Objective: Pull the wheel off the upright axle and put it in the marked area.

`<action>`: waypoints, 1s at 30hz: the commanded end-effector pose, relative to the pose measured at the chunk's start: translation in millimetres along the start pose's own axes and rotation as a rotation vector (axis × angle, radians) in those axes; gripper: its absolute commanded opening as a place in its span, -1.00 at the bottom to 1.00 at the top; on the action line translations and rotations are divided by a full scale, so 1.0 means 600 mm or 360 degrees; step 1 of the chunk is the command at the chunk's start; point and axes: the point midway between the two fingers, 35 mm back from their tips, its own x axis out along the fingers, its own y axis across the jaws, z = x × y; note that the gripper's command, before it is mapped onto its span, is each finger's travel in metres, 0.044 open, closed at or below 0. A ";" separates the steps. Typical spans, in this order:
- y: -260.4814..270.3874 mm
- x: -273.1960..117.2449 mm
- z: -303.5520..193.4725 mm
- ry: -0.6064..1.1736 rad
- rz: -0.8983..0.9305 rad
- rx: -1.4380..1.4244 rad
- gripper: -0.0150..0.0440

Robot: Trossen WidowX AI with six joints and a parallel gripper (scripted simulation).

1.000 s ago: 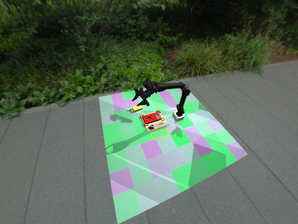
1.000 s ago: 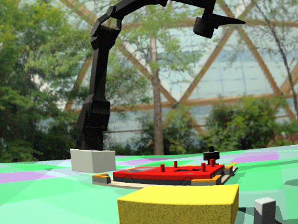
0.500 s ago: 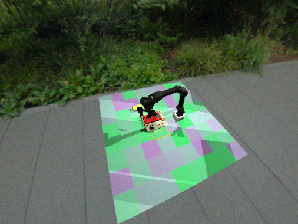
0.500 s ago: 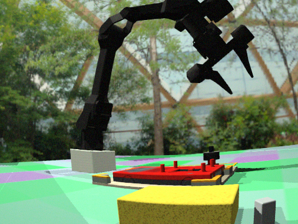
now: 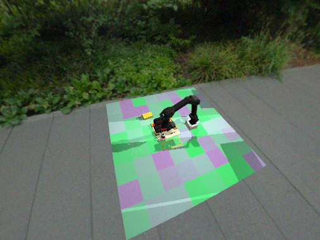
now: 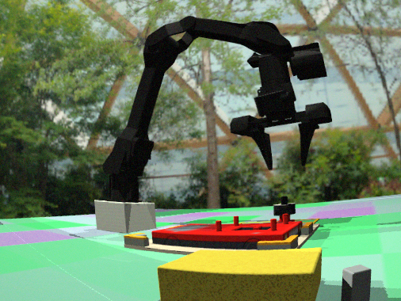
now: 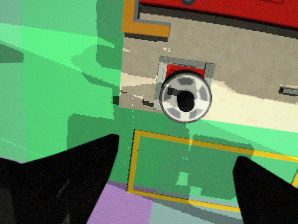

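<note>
The gripper [image 6: 286, 160] is held high above the wheel [image 7: 185, 97], fingers spread with nothing between them, apparently so a descent can straddle it. The wheel sits on its upright axle [image 6: 284, 200], right beside the yellow-outlined marked area [image 7: 200, 172].

Desk [image 5: 164, 189]: flat patchwork top of green, purple and pale grey squares, sitting on grey plank decking [image 5: 57, 177]. Behind the decking in the top view, a dense bank of leafy plants [image 5: 95, 72] and a grass clump [image 5: 234, 57]. Exterior view backdrop: trees [image 6: 36, 119] under a glazed lattice dome [image 6: 349, 79], soft daylight.
</note>
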 end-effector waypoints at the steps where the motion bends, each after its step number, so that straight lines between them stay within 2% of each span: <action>1: -0.005 0.003 0.004 -0.0020 -0.0028 -0.0010 0.53; 9: -0.003 0.012 0.017 -0.0021 -0.0028 -0.0010 0.53; 21: -0.007 0.117 0.019 -0.0021 -0.0028 -0.0010 0.53; 26: -0.010 0.127 0.020 -0.0021 -0.0029 -0.0010 0.53; 29: -0.011 0.122 0.019 -0.0014 -0.0039 -0.0010 0.26; 30: -0.011 0.122 0.019 -0.0014 -0.0039 -0.0010 0.24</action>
